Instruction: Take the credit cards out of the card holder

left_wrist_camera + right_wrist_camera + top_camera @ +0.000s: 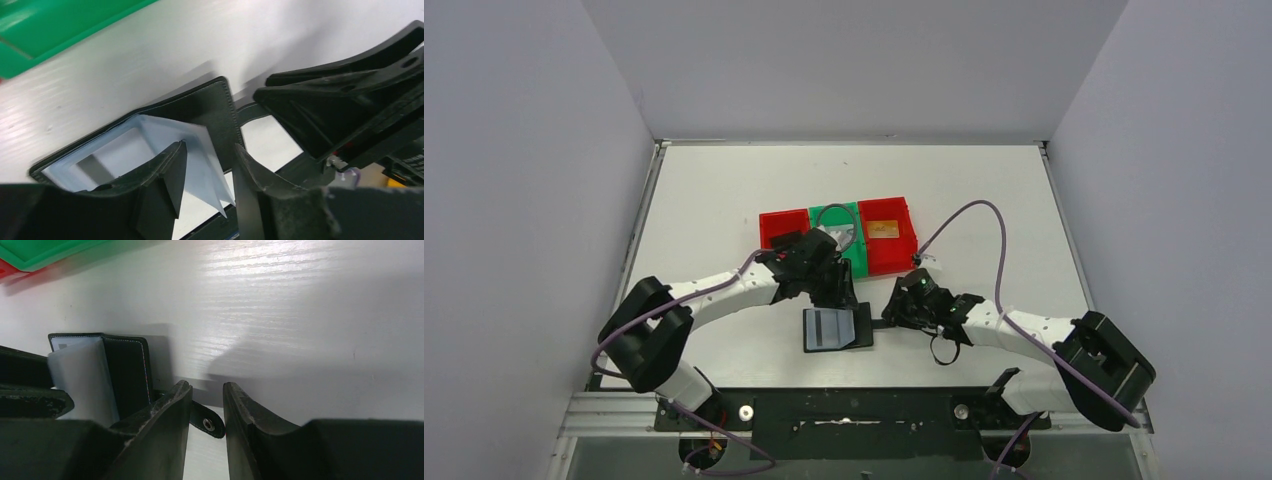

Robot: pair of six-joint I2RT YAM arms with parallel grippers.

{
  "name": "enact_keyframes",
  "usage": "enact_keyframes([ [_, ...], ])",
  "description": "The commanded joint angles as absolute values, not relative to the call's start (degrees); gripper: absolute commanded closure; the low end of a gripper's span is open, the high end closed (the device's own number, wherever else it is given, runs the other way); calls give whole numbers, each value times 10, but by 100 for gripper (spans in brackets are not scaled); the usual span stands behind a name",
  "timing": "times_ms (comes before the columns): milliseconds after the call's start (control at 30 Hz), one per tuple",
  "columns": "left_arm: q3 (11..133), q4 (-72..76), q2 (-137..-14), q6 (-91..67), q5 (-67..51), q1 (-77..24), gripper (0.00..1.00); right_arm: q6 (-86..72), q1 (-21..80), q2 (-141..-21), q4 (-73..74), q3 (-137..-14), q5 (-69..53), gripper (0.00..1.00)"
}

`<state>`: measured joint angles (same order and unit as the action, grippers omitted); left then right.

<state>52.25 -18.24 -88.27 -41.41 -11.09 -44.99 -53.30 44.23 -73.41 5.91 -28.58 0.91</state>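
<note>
The black card holder [836, 329] lies open on the table, blue-grey pockets up. My left gripper [840, 293] is over its far edge, jaws open. In the left wrist view its fingers [170, 167] straddle a loose clear pocket sleeve [200, 145] of the holder [212, 107]. My right gripper [892, 317] is at the holder's right side, fingers a narrow gap apart. The snap tab [207, 423] lies in that gap, running under the left finger. An orange-gold card [883, 229] lies in the right red bin. A silver-grey card [852, 243] seems to lie in the green bin. A black card seems to lie in the left red bin.
Three bins stand in a row just beyond the holder: red [781, 222], green [860, 258] and red [902, 252]. A purple cable loops over the green bin. The green bin's edge shows in the left wrist view [60, 25] and in the right wrist view [50, 252].
</note>
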Motion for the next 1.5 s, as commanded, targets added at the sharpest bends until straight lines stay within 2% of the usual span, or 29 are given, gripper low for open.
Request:
enact_keyframes([
  [0,540,-103,-902,-427,-177,-458,61,-546,440,-728,12,-280,10,70],
  [400,540,-80,-955,-434,-176,-485,53,-550,435,-648,63,-290,59,69],
  [667,545,-107,-1006,-429,-139,-503,52,-562,434,-597,69,-287,91,70],
  [800,547,-110,-982,-422,-122,-506,52,-594,434,-566,74,-283,115,72],
  [967,560,-116,-942,-408,-105,-504,52,-622,434,-518,11,-241,110,72],
  [1467,528,-102,-870,-413,-67,-497,53,-620,435,-478,-52,-218,79,71],
])
